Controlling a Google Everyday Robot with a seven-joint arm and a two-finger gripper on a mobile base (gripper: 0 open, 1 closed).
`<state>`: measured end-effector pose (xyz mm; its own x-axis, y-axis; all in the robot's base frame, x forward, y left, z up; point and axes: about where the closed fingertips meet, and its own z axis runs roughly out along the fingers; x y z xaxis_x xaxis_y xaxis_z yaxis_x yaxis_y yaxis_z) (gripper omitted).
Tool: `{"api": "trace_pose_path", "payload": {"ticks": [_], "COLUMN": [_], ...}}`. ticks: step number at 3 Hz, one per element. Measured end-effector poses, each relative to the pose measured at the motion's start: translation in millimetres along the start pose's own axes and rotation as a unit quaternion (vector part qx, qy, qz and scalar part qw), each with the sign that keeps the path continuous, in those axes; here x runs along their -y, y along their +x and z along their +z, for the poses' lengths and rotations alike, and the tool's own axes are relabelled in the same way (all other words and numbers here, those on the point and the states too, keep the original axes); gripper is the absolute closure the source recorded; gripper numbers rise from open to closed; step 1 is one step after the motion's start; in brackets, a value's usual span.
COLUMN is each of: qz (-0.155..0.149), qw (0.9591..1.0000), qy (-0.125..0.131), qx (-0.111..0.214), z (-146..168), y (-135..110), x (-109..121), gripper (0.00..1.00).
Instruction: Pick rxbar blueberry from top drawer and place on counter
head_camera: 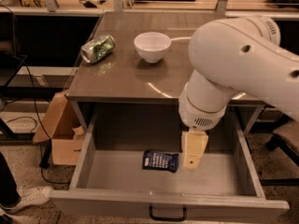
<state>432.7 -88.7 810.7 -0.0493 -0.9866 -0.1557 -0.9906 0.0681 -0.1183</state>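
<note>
The rxbar blueberry (160, 161) is a flat dark-blue wrapper with white text, lying on the grey floor of the open top drawer (117, 178). My gripper (192, 161) hangs from the big white arm inside the drawer, just right of the bar and close to its right end. It is not holding the bar. The counter (131, 76) is the glossy grey-brown top above the drawer.
A white bowl (152, 46) stands on the counter at the back middle. A crushed green can (97, 48) lies at the back left. A cardboard box (63, 134) sits on the floor left of the drawer. The drawer's black handle (167, 214) is at the front.
</note>
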Motion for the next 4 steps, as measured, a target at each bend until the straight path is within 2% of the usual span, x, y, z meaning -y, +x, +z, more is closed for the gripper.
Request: {"api": "trace_pose_path", "payload": {"ticks": [1, 2, 3, 4], "qz": [0.009, 0.011, 0.02, 0.034], "qw": [0.9998, 0.9998, 0.9998, 0.9994], "qy": [0.006, 0.005, 0.0, -0.002], "qx": [-0.019, -0.017, -0.007, 0.01], "z": [45, 48, 61, 109], "y": [2, 2, 0, -11], "x": [3, 2, 0, 11], "gripper": [0.0, 0.0, 0.0, 0.0]}}
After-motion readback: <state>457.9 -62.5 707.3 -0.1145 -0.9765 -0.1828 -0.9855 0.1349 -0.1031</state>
